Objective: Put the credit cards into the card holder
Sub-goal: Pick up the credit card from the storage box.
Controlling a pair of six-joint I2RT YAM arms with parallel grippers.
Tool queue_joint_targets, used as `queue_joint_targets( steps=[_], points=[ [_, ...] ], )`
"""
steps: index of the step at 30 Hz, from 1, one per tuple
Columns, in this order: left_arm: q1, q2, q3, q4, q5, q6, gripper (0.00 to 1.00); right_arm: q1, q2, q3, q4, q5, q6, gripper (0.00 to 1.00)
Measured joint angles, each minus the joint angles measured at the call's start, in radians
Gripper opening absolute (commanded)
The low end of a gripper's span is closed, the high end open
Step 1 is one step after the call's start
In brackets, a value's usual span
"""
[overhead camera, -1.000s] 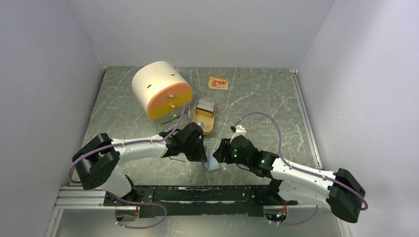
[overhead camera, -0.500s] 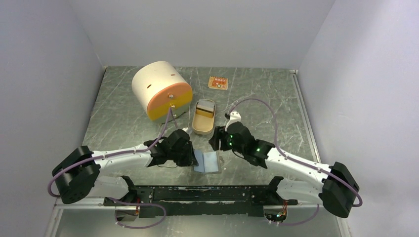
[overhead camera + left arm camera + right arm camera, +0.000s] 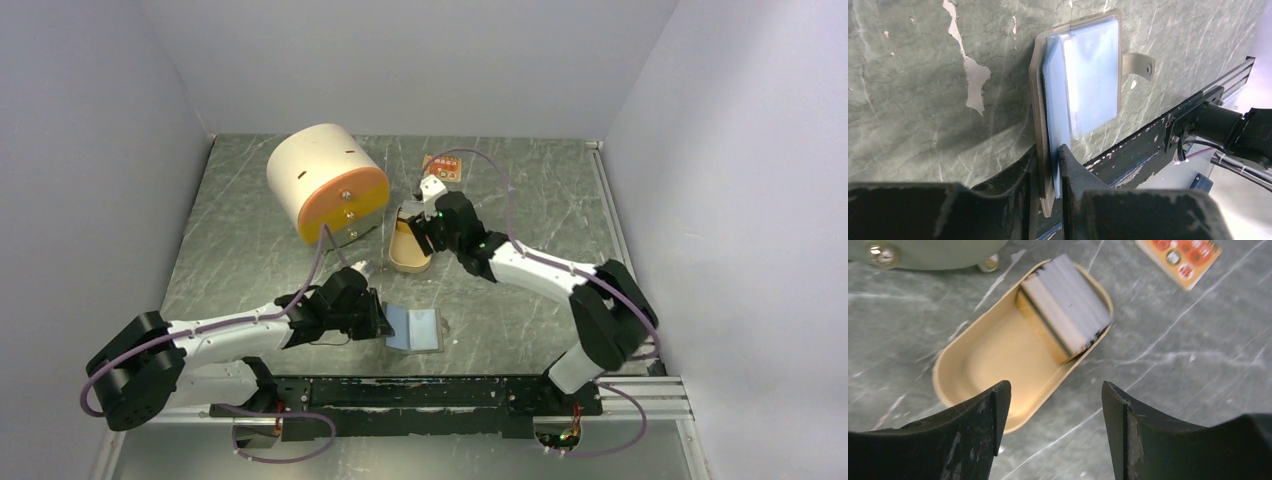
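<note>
Card holder (image 3: 415,328): open flat on surface (image 3: 230,240), front centre, long axis left-right, tab rightward.
Left end effector (image 3: 1048,149): apparently clenched on its left edge.
Right end effector (image 3: 1055,390): released above tan tin (image 3: 988,365); previously beside holder.

Plain pale grey walls (image 3: 400,60), green marbled tabletop (image 3: 225,255), soft even light

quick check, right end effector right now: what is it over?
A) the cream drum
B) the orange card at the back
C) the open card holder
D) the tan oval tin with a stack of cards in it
D: in the right wrist view the open right end effector frames the tan tin, with the card stack at one end; the card holder is over at the left end effector.
</note>
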Motion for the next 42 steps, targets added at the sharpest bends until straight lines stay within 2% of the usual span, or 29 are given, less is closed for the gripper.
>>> queue_joint_targets(
  steps=[6, 13, 18, 34, 42],
  points=[
    [0.018, -0.039, -0.029, 0.024, 0.008, -0.003, 0.23, -0.055, 0.157, 0.104, 0.075, -0.054, -0.199, 0.71],
    [0.023, -0.053, -0.038, 0.029, 0.011, -0.003, 0.23, -0.063, 0.229, 0.098, 0.175, -0.160, -0.404, 0.72],
    [0.023, -0.056, -0.038, 0.029, 0.012, -0.003, 0.22, -0.063, 0.270, 0.101, 0.219, -0.182, -0.504, 0.73],
    [0.024, -0.083, -0.051, 0.037, 0.019, -0.008, 0.22, -0.064, 0.385, 0.102, 0.320, -0.118, -0.663, 0.72],
    [0.024, -0.083, -0.051, 0.036, 0.019, -0.008, 0.21, -0.063, 0.391, 0.102, 0.334, -0.113, -0.674, 0.63]
  ],
)
